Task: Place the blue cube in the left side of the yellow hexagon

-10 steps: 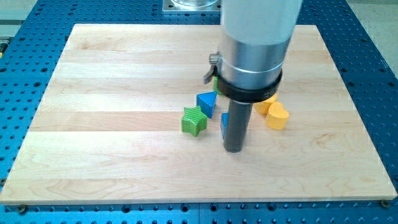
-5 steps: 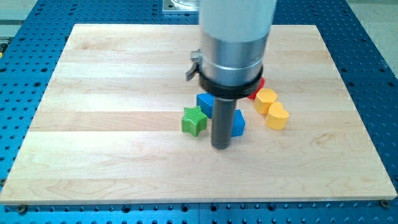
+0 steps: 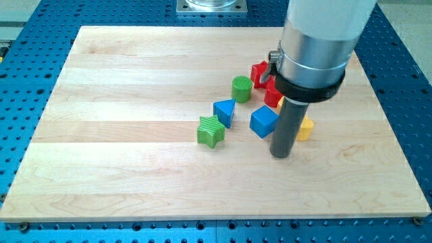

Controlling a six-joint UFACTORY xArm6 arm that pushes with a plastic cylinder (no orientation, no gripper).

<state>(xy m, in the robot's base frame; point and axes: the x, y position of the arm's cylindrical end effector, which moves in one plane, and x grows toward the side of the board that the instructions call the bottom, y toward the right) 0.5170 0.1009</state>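
Note:
The blue cube [image 3: 264, 121] sits on the wooden board right of the middle. My tip [image 3: 281, 154] rests on the board just to the cube's lower right, close to it. The rod hides most of the yellow blocks behind it. Part of the yellow heart [image 3: 305, 128] shows to the rod's right, and a bit of the yellow hexagon shows at its left edge.
A blue triangle [image 3: 225, 111] and a green star [image 3: 210, 131] lie left of the cube. A green cylinder [image 3: 241, 88] and red blocks [image 3: 260, 71] lie above it. The board's right edge [image 3: 388, 115] is well away.
My tip swung from the blue cube's left side over to its lower right. The cube shifted a little up and to the right. The green cylinder and red blocks came into sight.

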